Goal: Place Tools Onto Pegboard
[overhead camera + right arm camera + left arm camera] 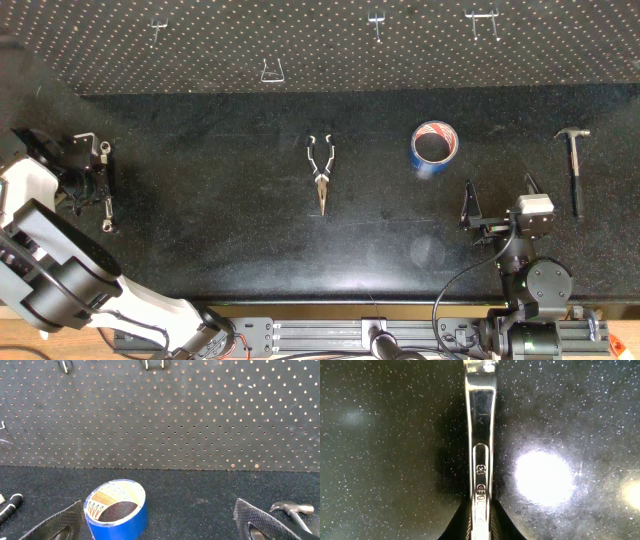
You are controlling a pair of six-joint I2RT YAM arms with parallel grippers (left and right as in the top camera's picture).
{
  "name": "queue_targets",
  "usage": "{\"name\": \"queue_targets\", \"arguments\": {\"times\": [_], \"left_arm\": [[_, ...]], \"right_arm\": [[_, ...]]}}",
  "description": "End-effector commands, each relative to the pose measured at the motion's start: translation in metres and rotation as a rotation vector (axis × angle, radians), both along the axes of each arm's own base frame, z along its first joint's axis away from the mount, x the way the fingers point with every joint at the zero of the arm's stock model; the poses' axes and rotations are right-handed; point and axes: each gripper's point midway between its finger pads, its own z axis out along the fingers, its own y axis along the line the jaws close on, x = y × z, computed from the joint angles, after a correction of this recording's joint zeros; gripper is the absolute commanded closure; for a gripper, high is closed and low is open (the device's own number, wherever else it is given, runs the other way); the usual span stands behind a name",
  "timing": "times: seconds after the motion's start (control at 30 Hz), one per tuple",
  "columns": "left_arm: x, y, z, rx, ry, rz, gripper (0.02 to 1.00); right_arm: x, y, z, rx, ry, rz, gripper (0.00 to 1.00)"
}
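Note:
A silver wrench (481, 435) runs straight out from between the dark fingers of my left gripper (481, 516), which is shut on its shank. In the top view that gripper (90, 185) is at the far left of the black worktop, with the wrench (105, 210) beside it. I cannot tell whether the wrench is lifted off the surface. My right gripper (497, 205) stands open near the front right, facing the pegboard (200, 420), with nothing between its fingers (55, 522).
Pliers (321, 170) lie mid-table. A blue tape roll (434, 147) stands ahead of the right gripper, and a hammer (574, 165) lies at the far right. Several metal hooks (272, 72) hang on the pegboard along the back.

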Motion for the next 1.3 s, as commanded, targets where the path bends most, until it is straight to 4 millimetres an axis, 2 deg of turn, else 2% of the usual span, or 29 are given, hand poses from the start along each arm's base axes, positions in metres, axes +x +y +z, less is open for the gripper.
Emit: {"name": "queue_targets", "arguments": {"times": [0.03, 0.17, 0.27, 0.4, 0.47, 0.57, 0.63, 0.67, 0.77, 0.83, 0.93, 1.03, 1.07, 1.13, 1.17, 1.23, 1.3], "left_arm": [[0.002, 0.006, 0.001, 0.009, -0.002, -0.001, 0.989], [0.004, 0.016, 0.007, 0.053, 0.001, 0.008, 0.989], [0.017, 0.02, 0.037, 0.065, -0.032, 0.054, 0.989], [0.035, -0.001, 0.1, 0.111, -0.096, -0.012, 0.989], [0.04, -0.025, 0.144, 0.148, -0.179, -0.063, 0.989], [0.041, -0.055, 0.198, 0.14, -0.338, -0.067, 0.989], [0.038, -0.066, 0.224, 0.152, -0.416, -0.087, 0.989], [0.035, -0.072, 0.23, 0.144, -0.433, -0.095, 0.989], [0.019, -0.095, 0.215, 0.068, -0.348, -0.112, 0.989], [0.019, -0.101, 0.205, 0.051, -0.331, -0.127, 0.987], [0.048, -0.115, 0.21, 0.076, -0.406, -0.148, 0.989], [0.069, -0.156, 0.211, 0.132, -0.397, -0.24, 0.991], [0.075, -0.185, 0.21, 0.137, -0.384, -0.275, 0.989], [0.077, -0.206, 0.21, 0.151, -0.376, -0.274, 0.991], [0.077, -0.213, 0.212, 0.143, -0.38, -0.266, 0.989], [0.074, -0.214, 0.212, 0.131, -0.376, -0.244, 0.989], [0.061, -0.215, 0.212, 0.126, -0.345, -0.245, 0.991]], "right_arm": [[0.0, -0.002, -0.001, 0.011, 0.001, -0.008, 0.025], [0.0, -0.002, -0.001, 0.011, 0.001, -0.008, 0.025], [0.0, -0.002, -0.001, 0.011, 0.001, -0.008, 0.027], [0.0, -0.002, -0.001, 0.011, 0.001, -0.008, 0.027], [0.0, -0.002, -0.001, 0.011, 0.001, -0.008, 0.025], [0.0, -0.002, -0.001, 0.011, 0.001, -0.008, 0.025], [0.0, -0.002, -0.001, 0.011, 0.001, -0.008, 0.025], [0.0, -0.002, -0.001, 0.011, 0.001, -0.008, 0.027], [0.0, -0.002, -0.001, 0.011, 0.001, -0.008, 0.027], [0.0, -0.002, -0.001, 0.011, 0.001, -0.008, 0.027], [0.0, -0.002, -0.001, 0.011, 0.001, -0.008, 0.025], [0.0, -0.002, -0.001, 0.011, 0.001, -0.008, 0.025], [0.0, -0.002, -0.001, 0.011, 0.001, -0.008, 0.027], [0.0, -0.002, -0.001, 0.011, 0.001, -0.008, 0.027], [0.0, -0.002, -0.001, 0.011, 0.001, -0.008, 0.025], [0.0, -0.002, -0.001, 0.011, 0.001, -0.008, 0.027], [0.0, -0.002, -0.001, 0.011, 0.001, -0.008, 0.025]]}}
